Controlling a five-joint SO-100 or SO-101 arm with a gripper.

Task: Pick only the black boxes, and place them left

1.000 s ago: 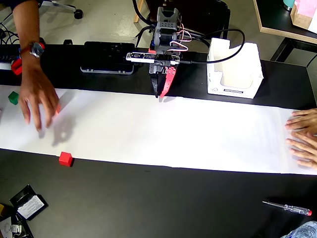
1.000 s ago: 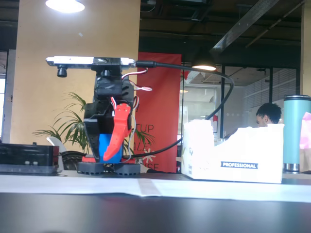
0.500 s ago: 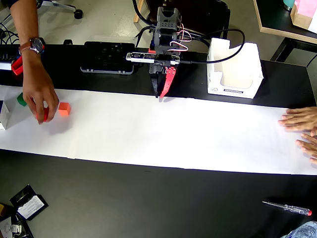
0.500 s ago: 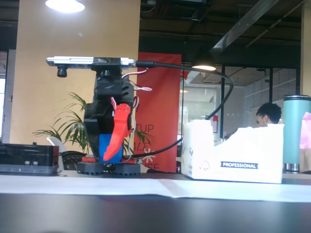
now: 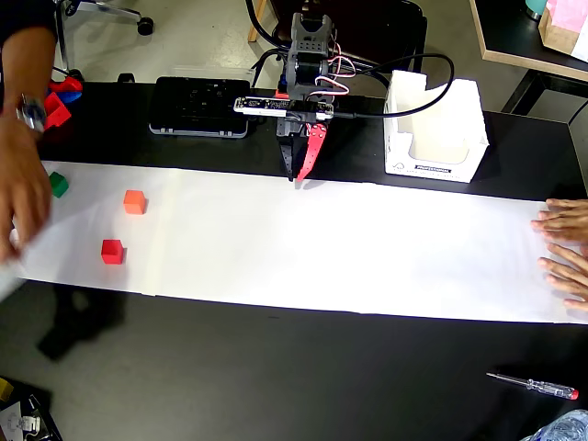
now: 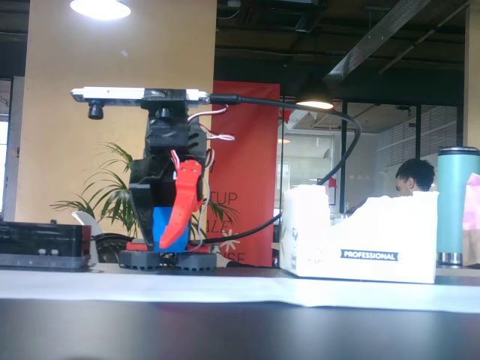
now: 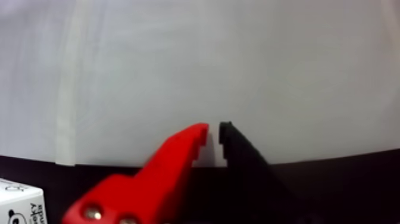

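Note:
No black cube shows in any view. My gripper (image 5: 296,175) hangs at the back edge of the white paper strip (image 5: 349,248), fingers pointing down, one red and one black. In the wrist view the gripper (image 7: 214,130) is shut and empty, its tips nearly touching above the paper. In the fixed view the gripper (image 6: 162,244) sits low by the arm's base. A green cube (image 5: 58,184), an orange cube (image 5: 135,201) and a red cube (image 5: 111,251) lie at the paper's left end in the overhead view.
A person's hand (image 5: 20,193) reaches in at the left, and two hands (image 5: 565,248) rest on the paper's right end. A white carton (image 5: 432,129) stands back right. A flat black case (image 5: 200,106) lies back left. A screwdriver (image 5: 535,384) lies front right.

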